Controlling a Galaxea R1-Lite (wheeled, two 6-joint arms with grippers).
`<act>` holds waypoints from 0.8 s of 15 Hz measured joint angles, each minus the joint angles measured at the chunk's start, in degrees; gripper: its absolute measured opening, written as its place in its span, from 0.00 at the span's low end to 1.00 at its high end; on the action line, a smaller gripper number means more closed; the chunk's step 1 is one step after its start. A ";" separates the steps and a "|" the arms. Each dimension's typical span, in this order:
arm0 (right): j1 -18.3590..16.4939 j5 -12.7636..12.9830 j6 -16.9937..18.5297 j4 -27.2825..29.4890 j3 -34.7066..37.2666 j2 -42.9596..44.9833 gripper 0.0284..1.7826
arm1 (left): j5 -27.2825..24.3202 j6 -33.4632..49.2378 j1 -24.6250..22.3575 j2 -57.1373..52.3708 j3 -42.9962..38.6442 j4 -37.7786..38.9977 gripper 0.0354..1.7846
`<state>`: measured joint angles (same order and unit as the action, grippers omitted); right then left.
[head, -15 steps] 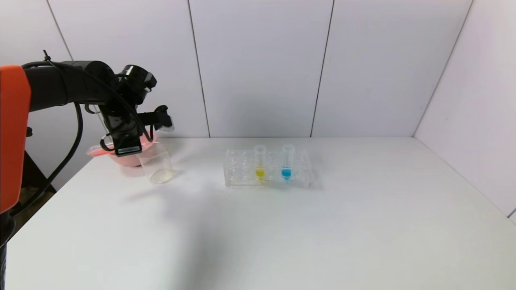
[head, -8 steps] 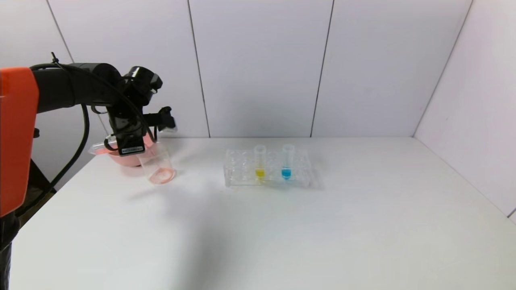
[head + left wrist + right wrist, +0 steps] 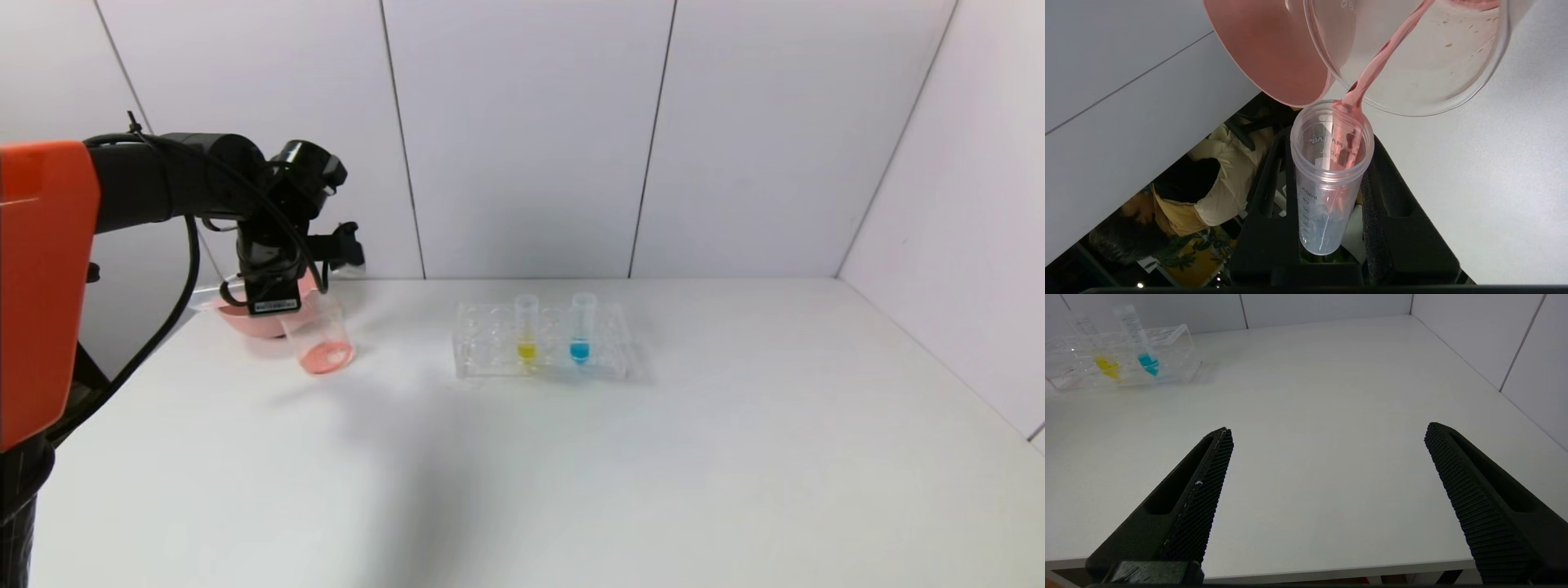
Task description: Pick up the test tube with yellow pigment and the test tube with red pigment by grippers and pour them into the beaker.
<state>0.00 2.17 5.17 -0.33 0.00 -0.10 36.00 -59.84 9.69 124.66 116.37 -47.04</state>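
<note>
My left gripper [image 3: 273,287] is shut on the test tube with red pigment [image 3: 1331,175] and holds it tipped, mouth down, over the beaker [image 3: 318,339]. In the left wrist view a red stream [image 3: 1372,69] runs from the tube's mouth into the beaker [image 3: 1437,73], and red liquid lies at the beaker's bottom. The test tube with yellow pigment [image 3: 526,327] stands upright in the clear rack [image 3: 490,351]; it also shows in the right wrist view [image 3: 1104,361]. My right gripper [image 3: 1327,430] is open and empty over the table's front edge, outside the head view.
A pink bowl [image 3: 245,317] stands just behind the beaker at the table's far left edge. A tube with blue liquid [image 3: 580,327] stands in the rack beside the yellow one. White walls close the back and the right side.
My left gripper has shifted slightly right and tipped the tube further. The beaker's bottom, clear a second ago, now holds red liquid.
</note>
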 joint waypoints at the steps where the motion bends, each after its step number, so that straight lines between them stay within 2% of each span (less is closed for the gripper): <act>1: 0.00 0.00 0.00 0.02 0.00 0.00 0.96 | 0.83 -0.07 0.33 0.10 0.00 0.24 0.23; 6: 0.00 0.00 0.00 0.00 0.00 0.00 0.96 | 3.11 -0.90 0.87 0.67 0.00 0.94 0.23; 12: 0.00 -0.02 -0.02 0.00 0.00 0.00 0.96 | 1.29 -0.21 0.56 -0.43 -0.20 0.50 0.23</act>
<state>0.00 2.15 5.14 -0.33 0.00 -0.10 37.29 -60.05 10.25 124.23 116.18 -46.54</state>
